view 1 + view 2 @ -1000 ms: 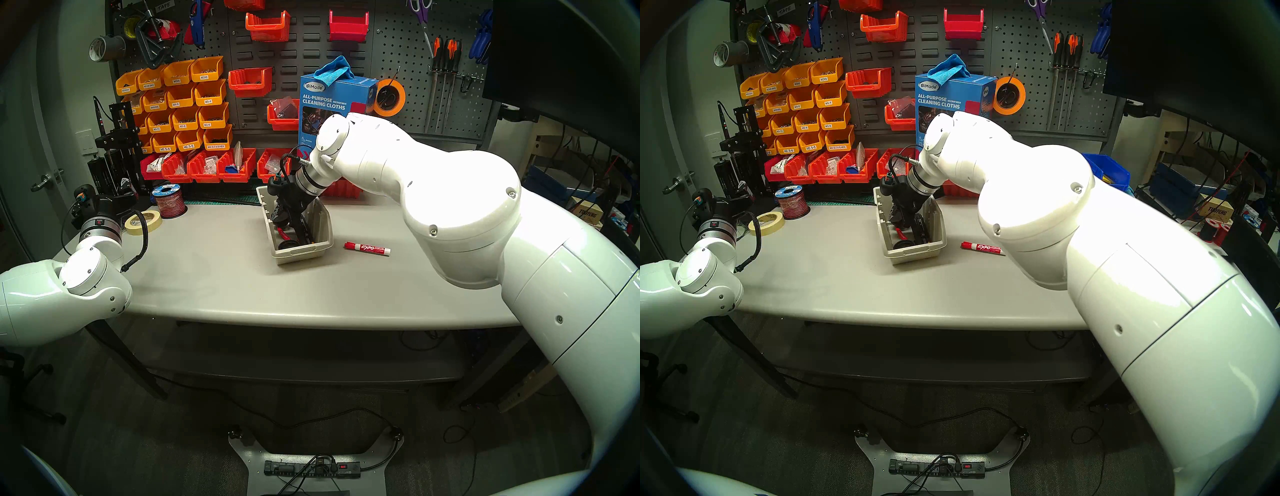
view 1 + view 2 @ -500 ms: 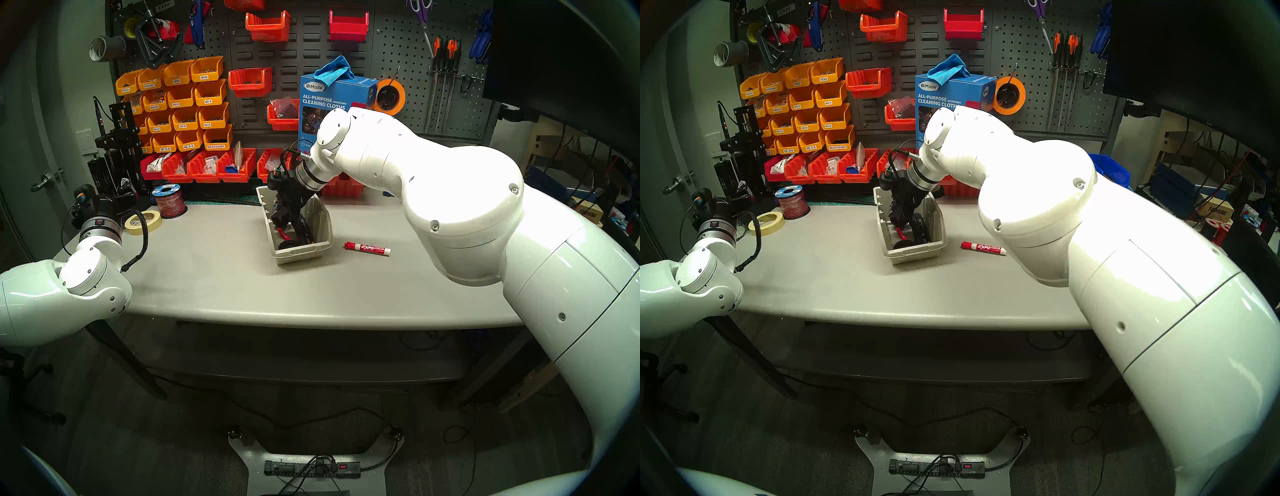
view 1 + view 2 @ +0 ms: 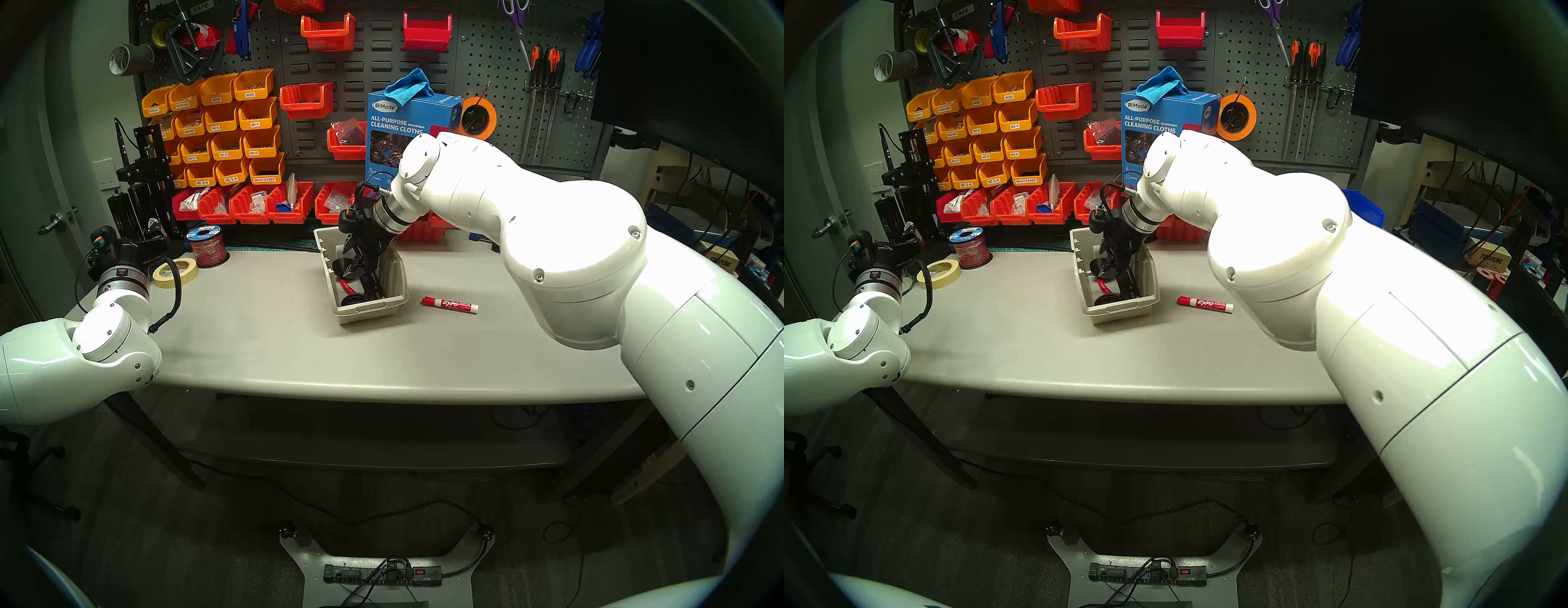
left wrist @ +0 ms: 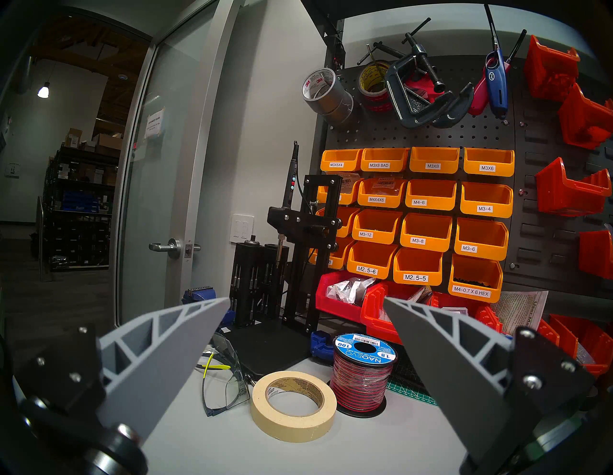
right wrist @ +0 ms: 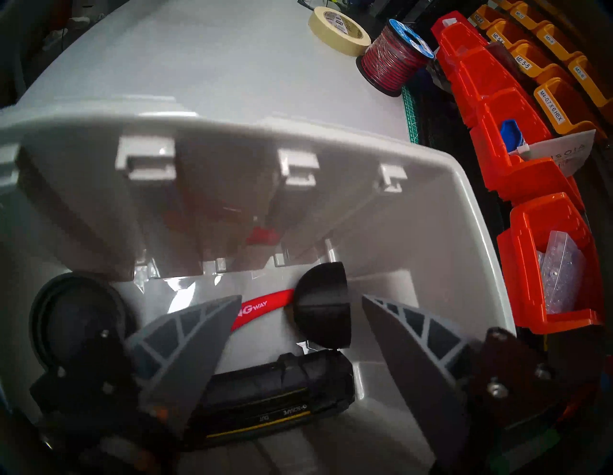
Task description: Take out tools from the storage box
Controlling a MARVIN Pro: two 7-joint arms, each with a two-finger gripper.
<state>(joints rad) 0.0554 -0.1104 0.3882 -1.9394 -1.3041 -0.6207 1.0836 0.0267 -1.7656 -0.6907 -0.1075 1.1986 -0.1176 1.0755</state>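
Beige plastic, the storage box [image 3: 367,312] sits mid-table, its long axis running from the low front back toward the pegboard. The right gripper [image 5: 300,315] reaches down inside, jaws parted and empty, above a long black tool [image 5: 282,394] lying lengthwise. The red-capped marker [image 3: 449,304] lies crosswise just right of the box. The left gripper [image 4: 306,306] hovers spread wide.

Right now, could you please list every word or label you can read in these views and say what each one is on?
"EXPO": marker on the table.
"ALL-PURPOSE CLEANING CLOTHS": blue box.
"SCRAPE", "CUT": black tool in the beige bin.
"WAY", its start hidden: red tool.
"M3X8 BAD", "M4X4X6", "M2.5-5", "M4-0.7 X 6 HEX": yellow bins.
"NAOEVO", "100", "18": wire spool.
"3M": grey tape.
Masking tape print: too small.
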